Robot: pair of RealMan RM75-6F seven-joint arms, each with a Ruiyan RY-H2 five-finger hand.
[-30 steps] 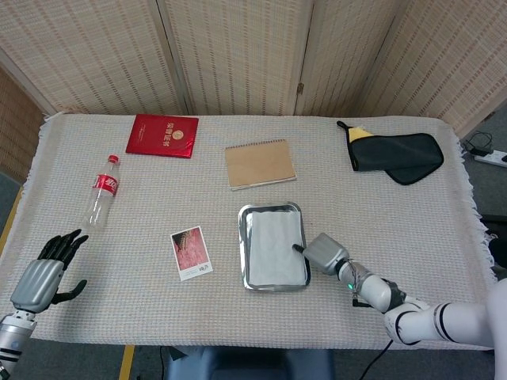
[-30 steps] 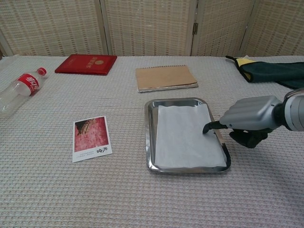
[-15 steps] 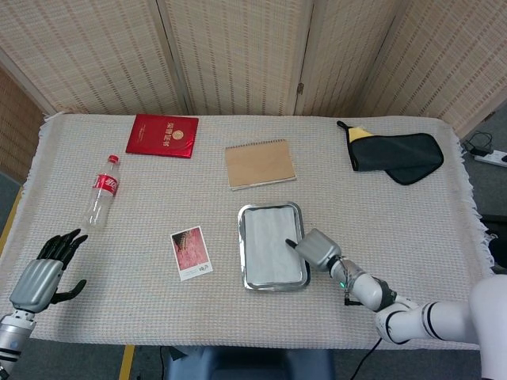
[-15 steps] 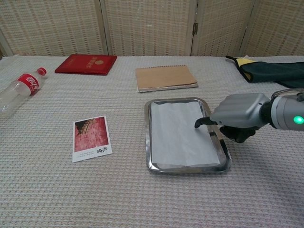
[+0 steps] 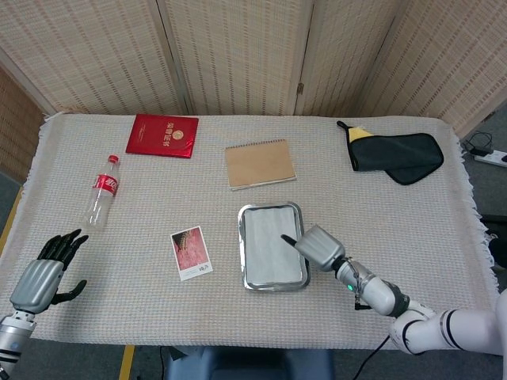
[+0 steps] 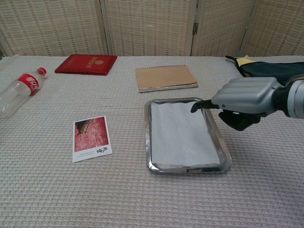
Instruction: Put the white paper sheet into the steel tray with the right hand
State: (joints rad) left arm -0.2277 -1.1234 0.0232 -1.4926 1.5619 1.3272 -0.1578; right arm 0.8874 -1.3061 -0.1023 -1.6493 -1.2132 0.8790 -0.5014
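The paper sheet [image 6: 180, 134] now lies flat inside the steel tray [image 6: 151, 161], squared up since a second ago, so the placing looks done. The right hand [image 6: 247, 100] has lifted above the tray's far right edge, holding nothing, one dark finger pointing out, the rest curled.

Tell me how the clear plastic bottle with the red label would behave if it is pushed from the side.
The clear plastic bottle with the red label lies on its side, so it would probably roll. It looks nearly empty, so likely light. The woven table cloth may slow it somewhat.
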